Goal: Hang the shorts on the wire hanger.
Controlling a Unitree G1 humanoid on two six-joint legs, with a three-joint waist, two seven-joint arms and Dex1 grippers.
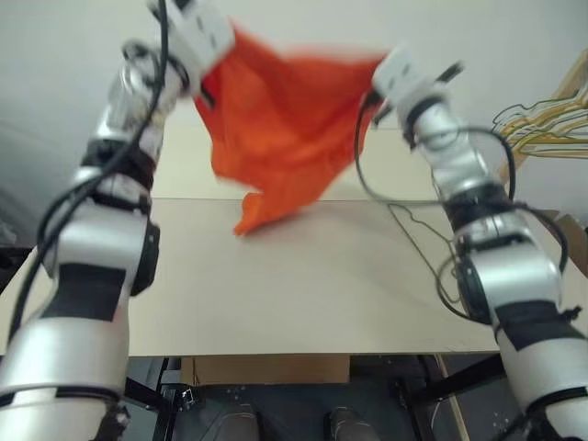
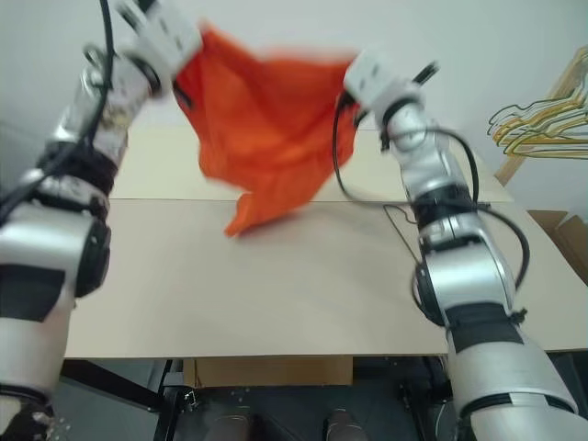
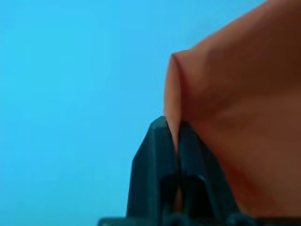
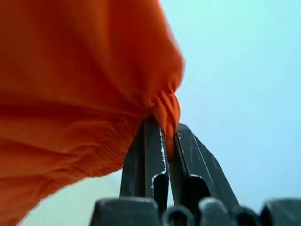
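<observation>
Desk (image 1: 276, 294): one wire hanger (image 1: 418, 234) lying flat. One shorts (image 1: 285, 129) held aloft. Wrist views show left hand (image 3: 173, 129) and right hand (image 4: 165, 136) each clamped on fabric.

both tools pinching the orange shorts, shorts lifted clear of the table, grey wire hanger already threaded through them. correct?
Not quite. Both tools, left and right, do pinch the shorts, which hang above the table. But the wire hanger is not threaded through them: the left eye view shows it lying flat on the table beside the right arm, apart from the fabric.
</observation>
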